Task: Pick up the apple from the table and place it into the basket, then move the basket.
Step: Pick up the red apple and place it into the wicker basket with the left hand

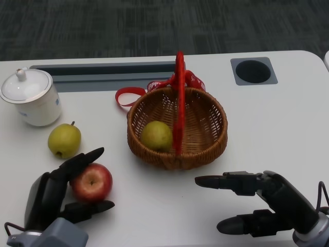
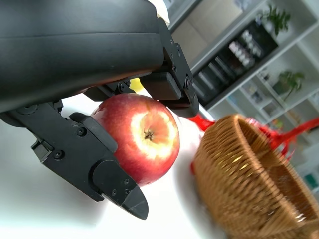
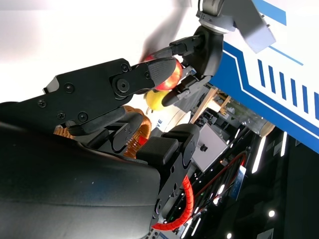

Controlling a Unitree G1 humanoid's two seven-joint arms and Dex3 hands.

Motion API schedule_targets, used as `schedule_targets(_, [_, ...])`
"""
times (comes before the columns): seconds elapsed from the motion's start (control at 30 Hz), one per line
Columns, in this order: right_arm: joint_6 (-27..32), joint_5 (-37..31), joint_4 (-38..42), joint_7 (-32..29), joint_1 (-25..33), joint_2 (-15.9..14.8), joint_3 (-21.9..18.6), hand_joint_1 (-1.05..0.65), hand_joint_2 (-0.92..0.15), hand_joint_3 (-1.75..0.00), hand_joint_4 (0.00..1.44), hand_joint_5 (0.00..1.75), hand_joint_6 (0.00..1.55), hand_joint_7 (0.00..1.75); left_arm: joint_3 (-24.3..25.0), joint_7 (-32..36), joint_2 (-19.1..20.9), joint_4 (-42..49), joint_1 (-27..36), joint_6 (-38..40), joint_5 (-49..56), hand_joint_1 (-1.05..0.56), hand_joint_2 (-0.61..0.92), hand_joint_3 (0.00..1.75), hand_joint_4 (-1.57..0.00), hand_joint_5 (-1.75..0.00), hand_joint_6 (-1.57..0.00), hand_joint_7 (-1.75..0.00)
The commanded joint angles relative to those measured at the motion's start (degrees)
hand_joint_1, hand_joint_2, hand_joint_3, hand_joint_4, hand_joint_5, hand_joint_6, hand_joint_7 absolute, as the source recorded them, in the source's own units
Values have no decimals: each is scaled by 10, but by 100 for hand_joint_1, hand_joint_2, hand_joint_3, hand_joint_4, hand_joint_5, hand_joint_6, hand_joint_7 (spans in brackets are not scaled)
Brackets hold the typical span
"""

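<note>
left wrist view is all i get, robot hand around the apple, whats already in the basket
Observer: The head view shows one yellow-green fruit lying inside the basket, left of its red handle.
Operator: anything else near the apple
Observer: Yes, a second yellow-green fruit sits on the table just behind the apple, and a white lidded cup stands farther back.
Operator: where is the other robot hand
Observer: The right robot hand is in front of the basket with its fingers apart, holding nothing. The left robot hand has fingers on either side of the apple.
</note>
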Motion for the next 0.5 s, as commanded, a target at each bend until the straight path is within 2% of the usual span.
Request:
schedule_targets(0.03, [0, 7, 0, 1, 2, -7, -1, -48, -92, -1, 77, 0, 69, 0, 26, -5, -9, -44, 13, -37, -40, -5, 82, 0, -120, -5, -109, -3])
schedule_targets(0.5, [-1, 6, 1, 1, -1, -8, -1, -49, -92, -2, 78, 0, 70, 0, 71, 8, -41, -122, 23, -86, -31, -2, 79, 0, -124, -5, -113, -2])
